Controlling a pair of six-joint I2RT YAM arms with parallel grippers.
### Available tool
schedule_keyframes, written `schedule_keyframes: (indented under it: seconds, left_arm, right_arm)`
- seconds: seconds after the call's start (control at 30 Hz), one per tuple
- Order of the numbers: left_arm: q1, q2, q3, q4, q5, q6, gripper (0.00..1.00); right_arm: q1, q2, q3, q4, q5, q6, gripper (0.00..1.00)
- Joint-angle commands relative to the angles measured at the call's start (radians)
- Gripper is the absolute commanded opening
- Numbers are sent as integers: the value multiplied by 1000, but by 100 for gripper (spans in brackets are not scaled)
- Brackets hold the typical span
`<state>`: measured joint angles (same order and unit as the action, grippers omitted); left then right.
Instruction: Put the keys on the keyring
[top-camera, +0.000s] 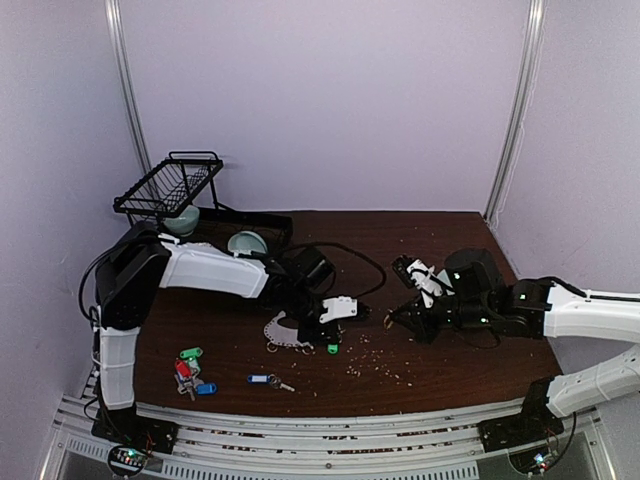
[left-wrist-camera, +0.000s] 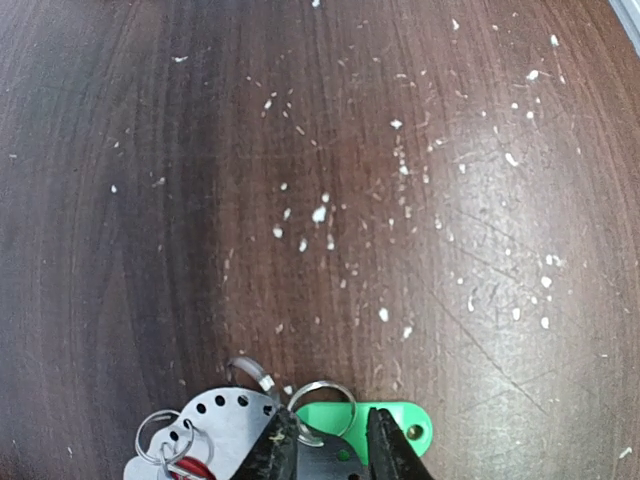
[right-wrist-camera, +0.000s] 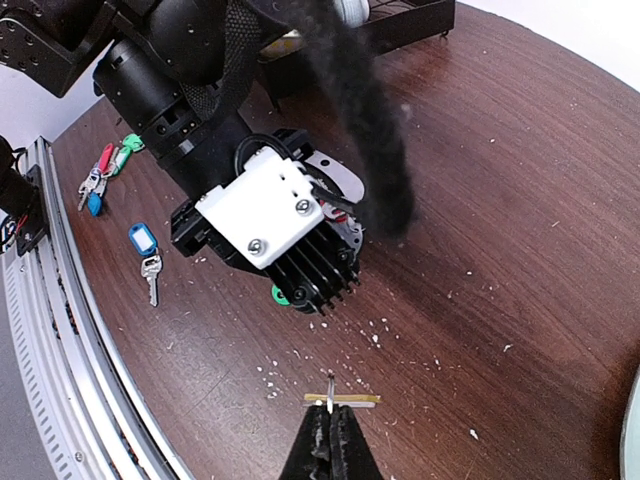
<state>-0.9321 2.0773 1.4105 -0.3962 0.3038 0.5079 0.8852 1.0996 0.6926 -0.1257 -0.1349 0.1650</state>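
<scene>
Silver-grey and flat, the keyring is lying on the dark wooden table, and everything else is placed here relative to it. The left claw is bearing down on the keyring's right end, its two fingers drawn close together and pinching the rim. Just beside that grip, a green-tagged key is resting flat on the wood, with a small wire ring overlapping both its tag and the keyring's edge.

To the right of the keyring, well apart from it, the right claw is hovering low with its fingers pressed together on what looks like a tan-tagged key, seen edge-on and too thin to be sure of.

Nearer the arm bases than the keyring, a blue-tagged key is lying alone. Further to the left of it, a bunch of keys with green, red and blue tags is sitting in a heap. White crumbs are dotting the wood to the right of the keyring. Behind the keyring, a pale green bowl is tilting beside a black wire rack.
</scene>
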Motion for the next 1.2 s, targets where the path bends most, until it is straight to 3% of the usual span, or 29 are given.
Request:
schedule_keyframes:
  seconds: [0.0, 0.23, 0.37, 0.6, 0.83, 1.17]
  left_arm:
    - [-3, 35, 41, -25, -27, 17, 24]
    - [-8, 49, 56, -23, -103, 13, 13]
    - [-11, 42, 53, -37, -86, 16, 0]
    - [5, -47, -65, 47, -127, -44, 0]
    - [21, -232, -286, 343, -4, -195, 0]
    - [21, -298, -375, 427, 35, -268, 0]
  right_arm:
    - [-5, -7, -15, -3, -3, 2, 0]
    - [-5, -7, -16, 8, -20, 3, 0]
    - [-5, -6, -15, 8, -23, 2, 0]
    - [-5, -3, -5, -3, -20, -6, 0]
    - [-7, 1, -5, 0, -30, -9, 0]
    - [-8, 10, -5, -11, -50, 9, 0]
